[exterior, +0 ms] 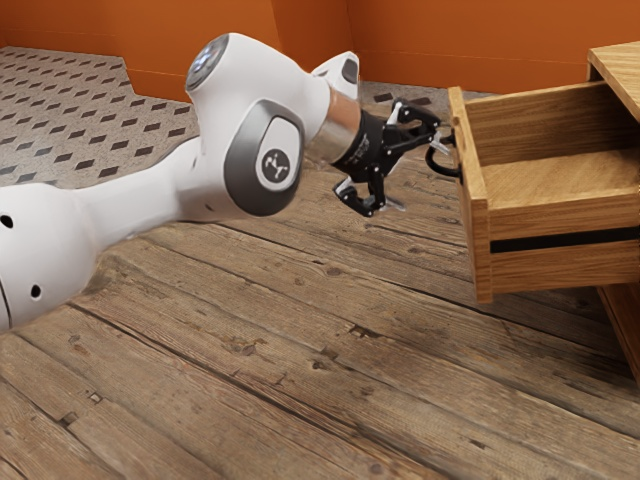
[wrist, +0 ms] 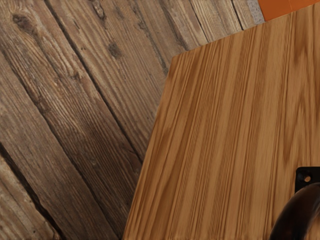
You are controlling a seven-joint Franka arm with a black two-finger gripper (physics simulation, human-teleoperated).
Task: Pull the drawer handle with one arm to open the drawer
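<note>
Weathered plank floor [exterior: 300,380] lies beneath the gripper [exterior: 408,165], whose jaws stand spread and released, grasping nothing. Just past their tips sits the black drawer handle [exterior: 443,160]. Beyond it the drawer [exterior: 560,215] stands pulled out of its wooden cabinet [exterior: 620,70].

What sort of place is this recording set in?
Likely a simulated indoor room, rendered rather than real: orange walls, a patterned tile floor beside worn wooden planks, and a wooden cabinet with its drawer pulled out.
</note>
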